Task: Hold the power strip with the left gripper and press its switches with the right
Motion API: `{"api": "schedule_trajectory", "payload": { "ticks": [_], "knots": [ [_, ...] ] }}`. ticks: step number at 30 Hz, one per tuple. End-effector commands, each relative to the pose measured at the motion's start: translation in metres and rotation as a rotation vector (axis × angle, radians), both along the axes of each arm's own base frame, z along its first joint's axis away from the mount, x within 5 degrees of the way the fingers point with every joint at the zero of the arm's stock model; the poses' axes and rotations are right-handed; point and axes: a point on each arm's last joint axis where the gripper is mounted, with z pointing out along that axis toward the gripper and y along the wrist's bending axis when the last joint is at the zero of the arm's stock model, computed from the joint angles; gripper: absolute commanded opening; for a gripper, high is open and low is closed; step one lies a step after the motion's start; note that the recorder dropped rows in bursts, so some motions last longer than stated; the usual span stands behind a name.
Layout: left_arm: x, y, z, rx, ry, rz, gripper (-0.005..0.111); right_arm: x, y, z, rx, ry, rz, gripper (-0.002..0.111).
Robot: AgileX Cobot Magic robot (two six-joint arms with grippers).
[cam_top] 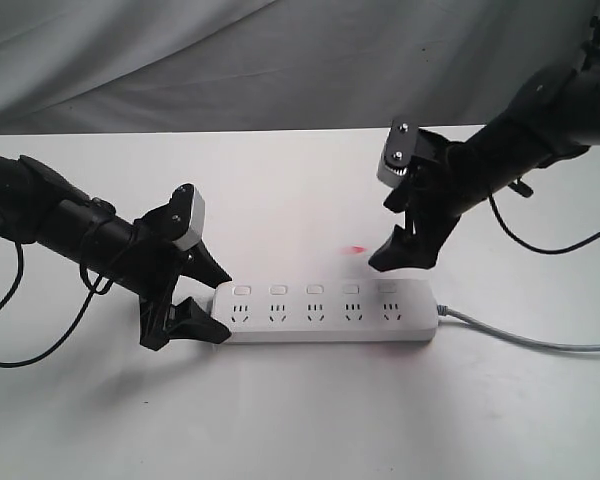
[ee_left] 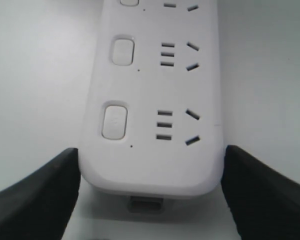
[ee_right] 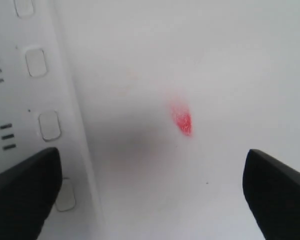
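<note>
The left claw [cam_top: 222,307] has its two black fingers [ee_left: 40,200] pressed on the two long sides of the power strip [cam_top: 325,312], right at its round end. It looks like a firm hold, with the claw partly open because the strip is wide.

The right claw [cam_top: 400,262] is open as wide as it goes. It holds nothing. It hangs in the air above the table [cam_top: 280,420], near a small red mark [cam_top: 355,249].

The strip lies flat on the table. Its long way runs from the left claw across to the end where the grey cord [cam_top: 520,338] comes out. The switches [cam_top: 315,289] sit in a row along the back edge, the edge nearer the right claw.

The right claw is just behind the strip, close to the cord end. So the switch nearest to it is the last one, by the cord. I think it must come a little forward and down for a fingertip to land on that switch. The open fingers are wide, so one tip has to be lined up with care.
</note>
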Motion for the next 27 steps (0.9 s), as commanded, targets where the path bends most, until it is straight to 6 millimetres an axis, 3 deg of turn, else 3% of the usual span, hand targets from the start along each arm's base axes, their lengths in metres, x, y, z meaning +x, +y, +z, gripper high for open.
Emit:
{"api": "schedule_trajectory", "payload": {
  "ticks": [1,7,15,27],
  "knots": [
    [0.002,-0.001,-0.002,0.007,-0.010,0.007,0.000,-0.005,0.002,0.038,0.063,-0.068,-0.028,0.089],
    [0.002,-0.001,-0.002,0.007,-0.010,0.007,0.000,-0.017,0.007,0.089,0.124,-0.172,-0.047,0.089],
    [0.002,-0.001,-0.002,0.007,-0.010,0.007,0.000,-0.039,0.015,0.141,0.234,-0.211,-0.075,0.087],
    [0.002,-0.001,-0.002,0.007,-0.010,0.007,0.000,-0.082,0.038,0.188,0.487,-0.118,0.097,0.039]
  ]
}}
